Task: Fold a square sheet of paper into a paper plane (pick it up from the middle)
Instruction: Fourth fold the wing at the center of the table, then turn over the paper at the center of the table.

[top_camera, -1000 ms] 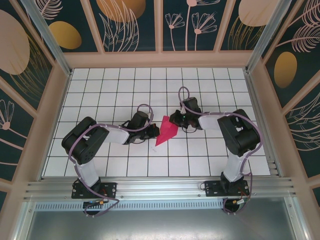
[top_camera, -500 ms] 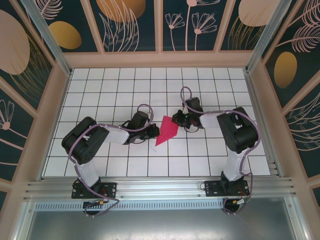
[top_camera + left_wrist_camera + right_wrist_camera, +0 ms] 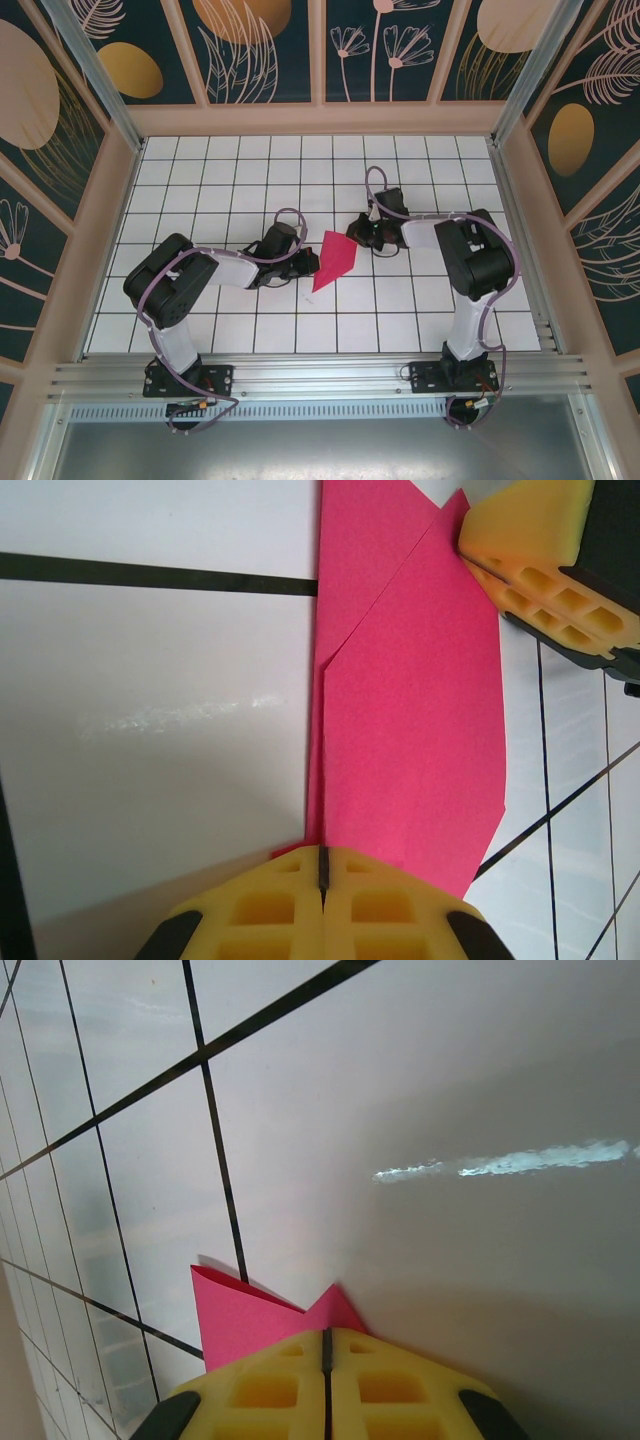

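1 folded paper (image 3: 335,258), 2 closed grippers: left gripper (image 3: 322,872), right gripper (image 3: 326,1352).

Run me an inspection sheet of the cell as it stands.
Surface: white grid-tiled table, glossy.
Job's things: folded pink paper, a creased pointed shape, mid-table between the hands.
Clutter: nothing seen.
Hands: left hand shut on the paper's left edge; right hand shut on its far right corner.
Cables: purple cables loop along both arms, off the paper.
Surroundings: floral wall panels on three sides; aluminium rail at the near edge.
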Robot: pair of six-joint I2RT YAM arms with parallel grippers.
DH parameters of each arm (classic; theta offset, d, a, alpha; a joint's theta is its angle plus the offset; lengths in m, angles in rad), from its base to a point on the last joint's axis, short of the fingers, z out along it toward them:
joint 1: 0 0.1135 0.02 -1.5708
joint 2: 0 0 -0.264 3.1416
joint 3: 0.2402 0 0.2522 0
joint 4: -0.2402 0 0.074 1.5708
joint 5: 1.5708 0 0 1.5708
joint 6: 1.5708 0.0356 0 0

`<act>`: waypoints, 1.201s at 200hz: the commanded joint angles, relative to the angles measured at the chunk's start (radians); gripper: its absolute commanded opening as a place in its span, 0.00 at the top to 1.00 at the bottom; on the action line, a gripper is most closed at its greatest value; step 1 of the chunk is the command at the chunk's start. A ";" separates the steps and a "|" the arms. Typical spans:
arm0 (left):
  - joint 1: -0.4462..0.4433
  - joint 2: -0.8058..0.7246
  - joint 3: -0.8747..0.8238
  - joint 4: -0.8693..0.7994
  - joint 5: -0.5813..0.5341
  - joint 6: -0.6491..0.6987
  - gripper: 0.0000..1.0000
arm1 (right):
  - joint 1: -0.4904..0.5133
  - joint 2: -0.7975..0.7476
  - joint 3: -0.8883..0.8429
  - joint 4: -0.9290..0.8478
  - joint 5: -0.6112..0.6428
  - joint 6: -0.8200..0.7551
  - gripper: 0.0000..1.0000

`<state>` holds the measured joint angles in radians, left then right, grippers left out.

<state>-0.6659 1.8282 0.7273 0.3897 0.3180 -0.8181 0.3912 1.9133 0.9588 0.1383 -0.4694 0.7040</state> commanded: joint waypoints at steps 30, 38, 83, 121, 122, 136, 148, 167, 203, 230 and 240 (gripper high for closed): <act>-0.001 0.132 -0.049 -0.152 -0.131 0.039 1.00 | -0.058 0.053 0.064 -0.066 0.053 -0.018 0.92; -0.001 0.132 -0.048 -0.151 -0.131 0.037 1.00 | -0.062 0.057 0.069 -0.061 0.047 -0.017 0.92; -0.001 0.131 -0.053 -0.144 -0.132 0.031 1.00 | -0.085 0.083 0.122 -0.096 0.038 -0.025 0.91; -0.001 0.122 -0.046 -0.149 -0.131 0.026 1.00 | -0.096 0.032 0.158 -0.135 0.031 -0.074 0.88; -0.001 0.121 -0.046 -0.149 -0.131 0.026 1.00 | -0.096 0.028 0.160 -0.137 0.030 -0.076 0.88; 0.000 0.116 -0.040 -0.148 -0.125 0.020 1.00 | -0.095 -0.011 0.164 -0.153 0.012 -0.102 0.87; 0.000 0.107 -0.035 -0.146 -0.118 0.015 1.00 | -0.093 -0.051 0.150 -0.166 0.000 -0.112 0.85; -0.001 0.090 -0.019 -0.153 -0.111 0.013 1.00 | -0.085 -0.130 0.070 -0.161 0.015 -0.101 0.80; 0.000 0.065 0.005 -0.164 -0.079 0.010 1.00 | -0.058 -0.250 -0.132 -0.070 -0.013 -0.030 0.62; 0.000 0.049 -0.009 -0.144 -0.051 -0.012 1.00 | -0.004 -0.296 -0.216 -0.041 -0.012 0.017 0.58; -0.001 0.046 -0.013 -0.138 -0.044 -0.019 1.00 | 0.018 -0.299 -0.231 -0.044 -0.002 0.035 0.58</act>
<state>-0.6659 1.8191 0.7464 0.3580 0.3214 -0.8234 0.3634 1.6482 0.7692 0.0628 -0.4725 0.6834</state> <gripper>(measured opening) 0.065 0.413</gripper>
